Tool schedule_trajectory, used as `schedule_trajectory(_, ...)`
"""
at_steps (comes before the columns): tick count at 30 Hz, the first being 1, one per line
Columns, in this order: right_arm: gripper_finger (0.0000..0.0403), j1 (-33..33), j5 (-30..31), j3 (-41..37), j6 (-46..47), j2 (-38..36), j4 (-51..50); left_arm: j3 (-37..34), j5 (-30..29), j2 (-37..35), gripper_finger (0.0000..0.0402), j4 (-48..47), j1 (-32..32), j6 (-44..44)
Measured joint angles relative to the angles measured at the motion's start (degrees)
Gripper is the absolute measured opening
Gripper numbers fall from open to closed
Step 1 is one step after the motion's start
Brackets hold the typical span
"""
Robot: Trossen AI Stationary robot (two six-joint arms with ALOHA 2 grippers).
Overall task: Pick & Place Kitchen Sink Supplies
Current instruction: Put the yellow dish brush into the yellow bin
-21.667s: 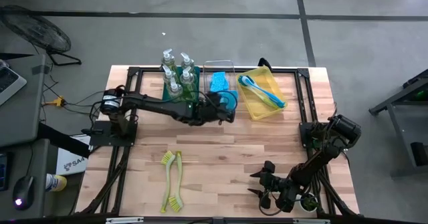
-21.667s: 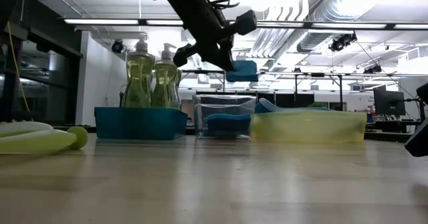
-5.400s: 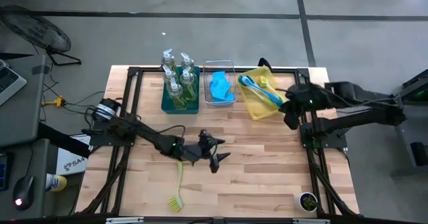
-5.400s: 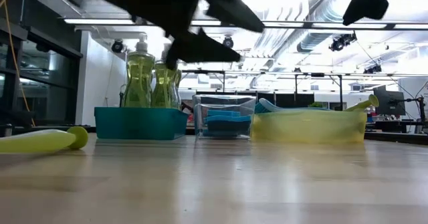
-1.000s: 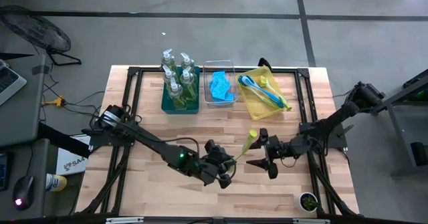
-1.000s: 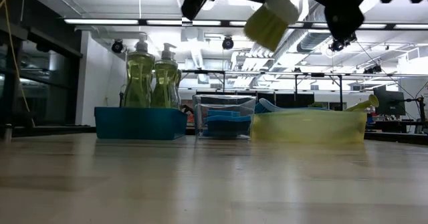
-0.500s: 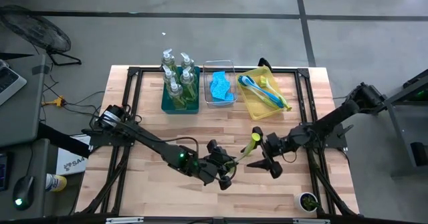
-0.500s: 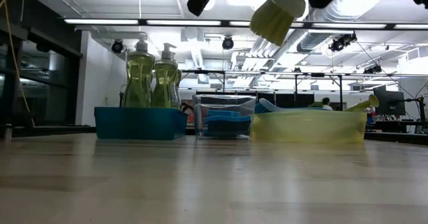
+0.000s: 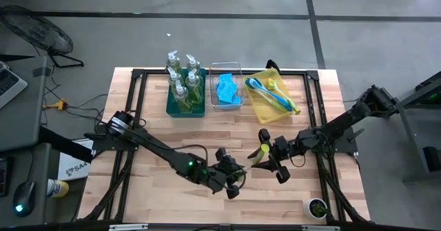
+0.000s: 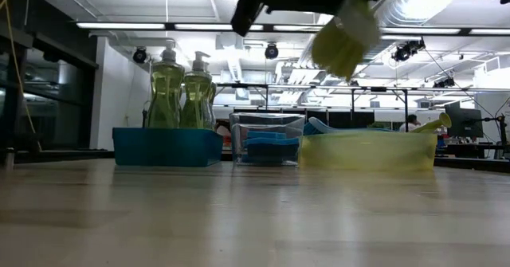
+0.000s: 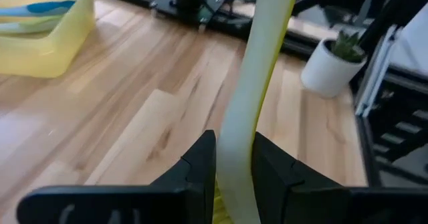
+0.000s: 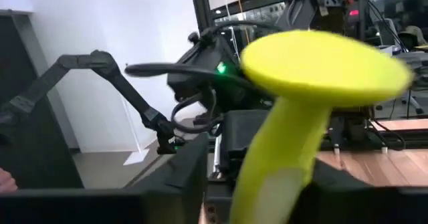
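Above the table's middle, in the high view, the left gripper (image 9: 234, 176) and the right gripper (image 9: 265, 161) meet on one yellow-green dish brush (image 9: 261, 143), which runs from about 7 o'clock at the left gripper up to its round end near 1 o'clock beside the right gripper. Toward 12 o'clock on the table (image 9: 158, 155) stand three bins: a teal bin (image 9: 170, 111) with soap bottles (image 9: 180, 72), a clear bin (image 9: 224, 67) with blue sponges (image 9: 226, 89), and a yellow bin (image 9: 265, 114) holding more brushes (image 9: 272, 93).

Low view: the brush's pale bristle head (image 10: 346, 39) hangs in the air, tilted, over the yellow bin; the dark arms cross at 12 o'clock.

Left wrist view: the left gripper's two dark fingers (image 11: 199, 164) are clamped on the brush's yellow-green handle (image 11: 257, 83), which rises upright between them; a small potted plant (image 11: 334, 67) sits beyond.

Right wrist view: the right gripper's fingers (image 12: 180, 167) stand on either side of the handle just below its round end (image 12: 324, 67); whether they press it I cannot tell
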Motion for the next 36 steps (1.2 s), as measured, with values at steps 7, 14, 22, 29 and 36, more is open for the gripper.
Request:
schedule_trajectory(7,0.0055,0.09,0.73,0.02,0.46,-0.15,-0.73,0.06,-1.08,0.61,0.0093,1.82,0.07,0.15)
schedule_trajectory(14,0.0055,0.06,2.93,0.02,2.54,-0.07,-2.06,0.08,0.14,0.57,0.013,2.53,-0.01,-0.09)
schedule_trajectory(22,0.0055,-0.04,2.95,0.02,4.07,-0.39,-4.11,0.08,8.27,0.57,0.0134,2.65,1.5,2.8)
schedule_trajectory(29,0.0055,-1.5,2.42,0.04,6.59,-2.5,-9.24,0.08,7.32,0.54,0.0161,2.17,1.51,6.6)
schedule_trajectory(36,0.0055,-2.96,2.7,-0.02,7.85,-6.15,-17.31,0.12,3.1,0.42,0.0261,2.46,1.4,12.0)
